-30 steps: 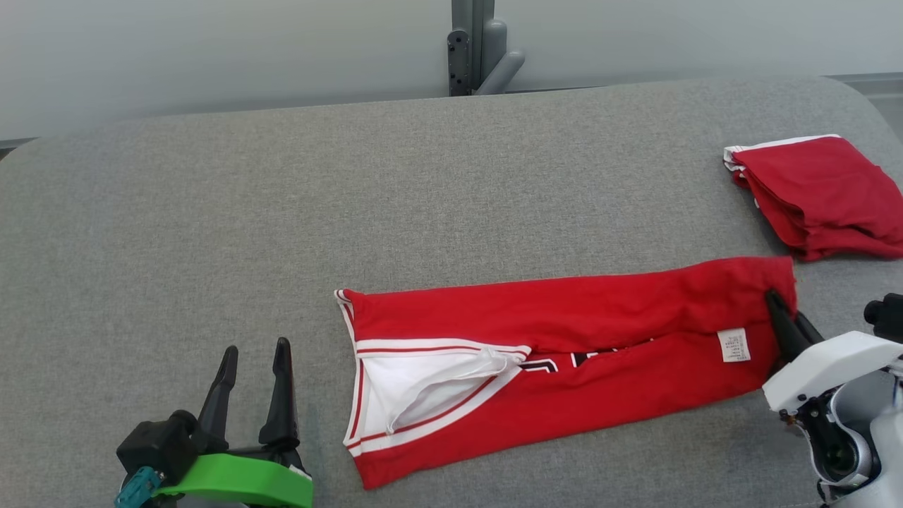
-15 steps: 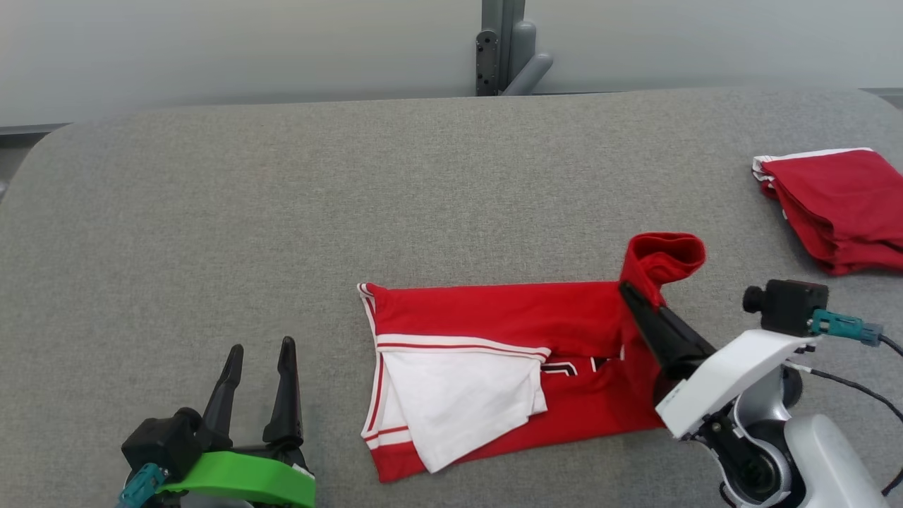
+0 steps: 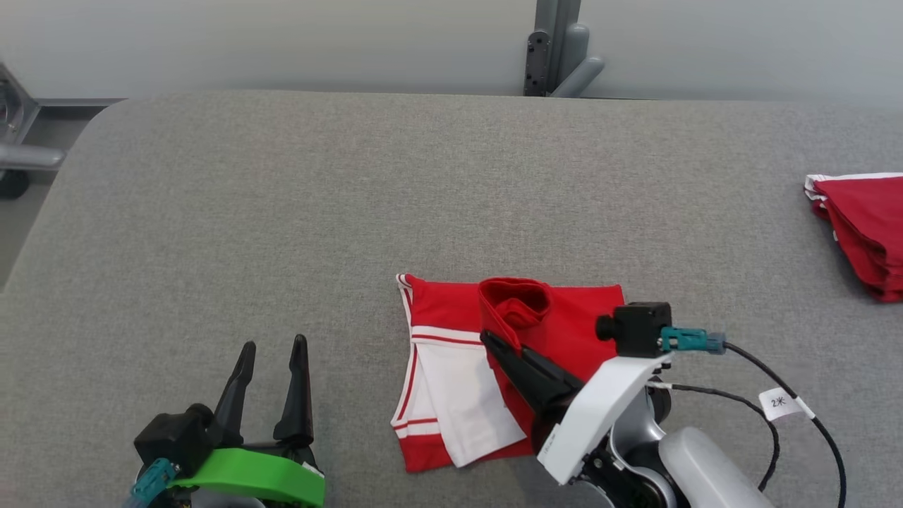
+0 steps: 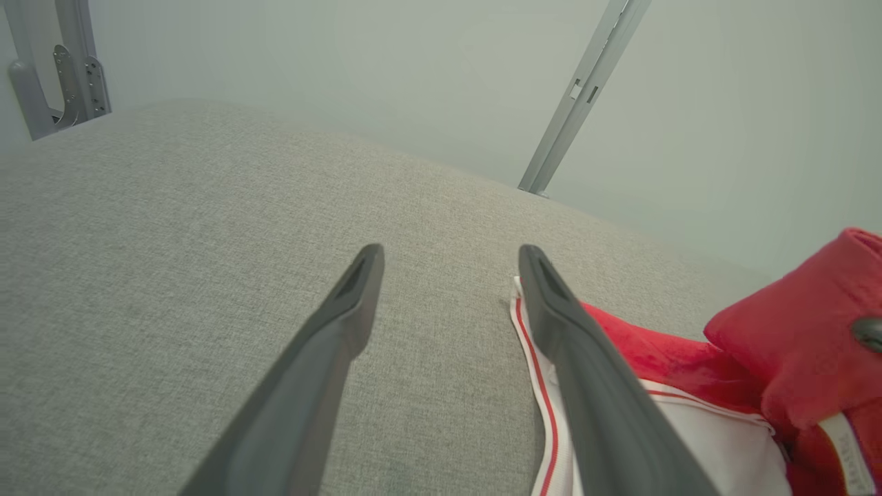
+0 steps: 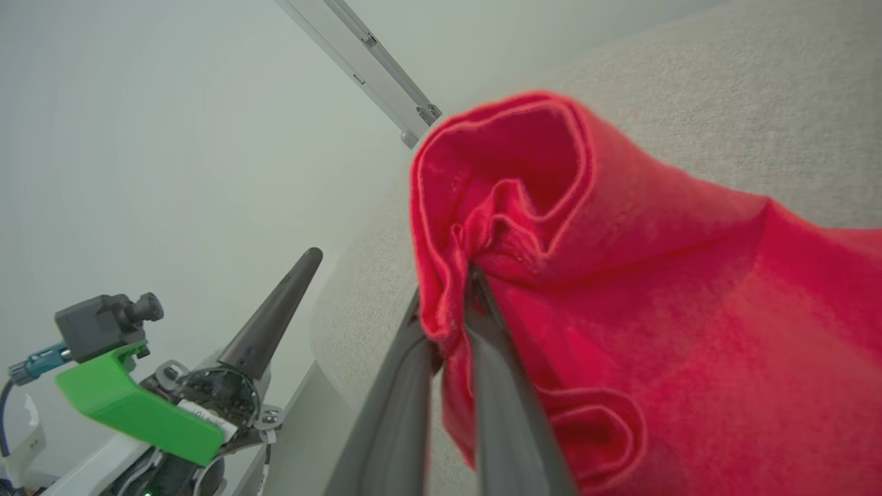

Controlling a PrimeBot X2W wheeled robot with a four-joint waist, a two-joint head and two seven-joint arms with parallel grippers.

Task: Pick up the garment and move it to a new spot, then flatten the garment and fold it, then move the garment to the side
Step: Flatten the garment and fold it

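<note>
The garment [image 3: 451,381] is red with white trim and lies on the grey padded table [image 3: 282,212], front and centre. My right gripper [image 3: 488,340] is shut on its red hem end, which is lifted and doubled back leftward over the rest. In the right wrist view the fingertips [image 5: 482,303] pinch a bunched red fold of the garment [image 5: 654,296]. My left gripper [image 3: 274,346] stands open at the lower left, apart from the cloth. In the left wrist view the left gripper [image 4: 451,258] holds nothing, and the garment [image 4: 661,358] lies just to its right.
Another folded red garment [image 3: 861,226] lies at the table's right edge. A grey post [image 3: 557,49] rises behind the table's far edge. The table's rounded left corner and a metal frame [image 3: 17,152] show at the upper left.
My right gripper has carried the garment's right end up and leftward over the rest, halving its length. The head camera has turned left. The left gripper has stayed put and open.
</note>
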